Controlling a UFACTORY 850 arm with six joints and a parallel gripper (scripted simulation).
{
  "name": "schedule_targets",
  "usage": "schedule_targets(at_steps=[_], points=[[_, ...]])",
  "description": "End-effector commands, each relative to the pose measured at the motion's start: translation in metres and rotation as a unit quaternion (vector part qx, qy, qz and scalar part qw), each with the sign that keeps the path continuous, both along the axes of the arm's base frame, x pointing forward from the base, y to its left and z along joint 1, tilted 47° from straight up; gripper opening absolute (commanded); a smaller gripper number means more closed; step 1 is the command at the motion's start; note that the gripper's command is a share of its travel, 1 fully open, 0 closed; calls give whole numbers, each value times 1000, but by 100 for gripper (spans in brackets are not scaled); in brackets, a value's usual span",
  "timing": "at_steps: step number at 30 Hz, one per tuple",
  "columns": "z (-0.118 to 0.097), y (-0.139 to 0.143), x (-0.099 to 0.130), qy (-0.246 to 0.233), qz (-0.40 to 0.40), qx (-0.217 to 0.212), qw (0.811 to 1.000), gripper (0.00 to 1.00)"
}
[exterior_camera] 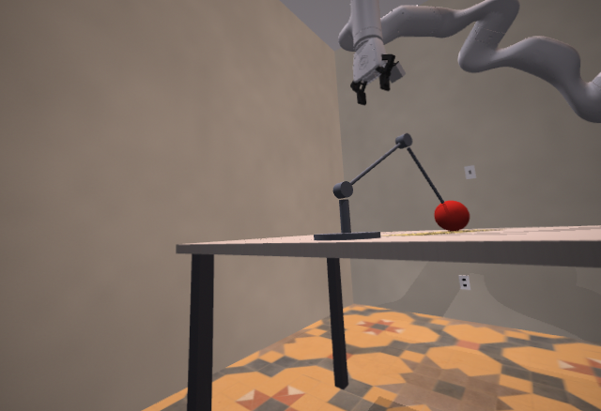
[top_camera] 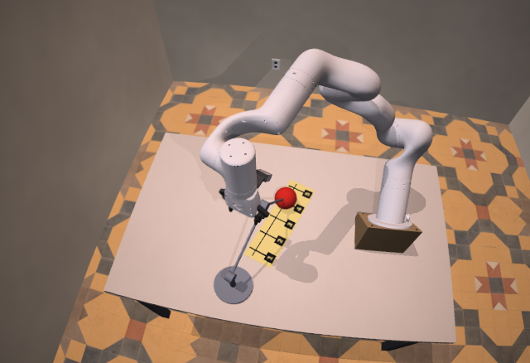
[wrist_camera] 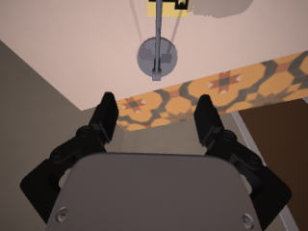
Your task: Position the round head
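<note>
The lamp's grey round foot (top_camera: pixel 222 291) (exterior_camera: pixel 346 235) (wrist_camera: pixel 144 55) sits near the bench's front edge. Its two thin arms meet at an elbow joint (exterior_camera: pixel 403 141) raised above the lower joint (exterior_camera: pixel 342 189). The red round head (top_camera: pixel 285 196) (exterior_camera: pixel 451 215) hangs low and seems to rest on the bench over the yellow strip (top_camera: pixel 262 245) (exterior_camera: pixel 426 233) (wrist_camera: pixel 153 10), around mark 4. My gripper (top_camera: pixel 243 211) (exterior_camera: pixel 373 92) (wrist_camera: pixel 156 103) is open and empty. It hangs above the elbow joint, clear of the lamp.
The pale bench (top_camera: pixel 171 205) (exterior_camera: pixel 291 244) stands on dark legs over a patterned floor. The arm's base stands on a brown block (top_camera: pixel 387 237) at the right of the bench. Walls rise close behind and to the left.
</note>
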State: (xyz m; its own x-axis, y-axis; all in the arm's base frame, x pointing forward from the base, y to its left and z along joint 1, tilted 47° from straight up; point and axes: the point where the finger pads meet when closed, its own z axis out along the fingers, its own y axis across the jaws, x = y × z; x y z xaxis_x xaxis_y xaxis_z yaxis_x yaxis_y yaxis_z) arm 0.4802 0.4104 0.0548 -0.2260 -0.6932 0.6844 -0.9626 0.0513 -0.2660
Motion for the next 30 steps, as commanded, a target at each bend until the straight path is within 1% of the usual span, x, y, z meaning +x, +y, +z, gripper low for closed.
schedule_targets(at_steps=[1, 4, 19, 21, 30], points=[[-1, 0, 0, -1, 0, 1, 1000, 100], [-1, -1, 1, -1, 1, 1, 1000, 100], [49, -50, -16, -1, 0, 1, 1000, 100], [49, -50, -16, -1, 0, 1, 1000, 100], [74, -76, -25, 0, 0, 0, 1000, 100]])
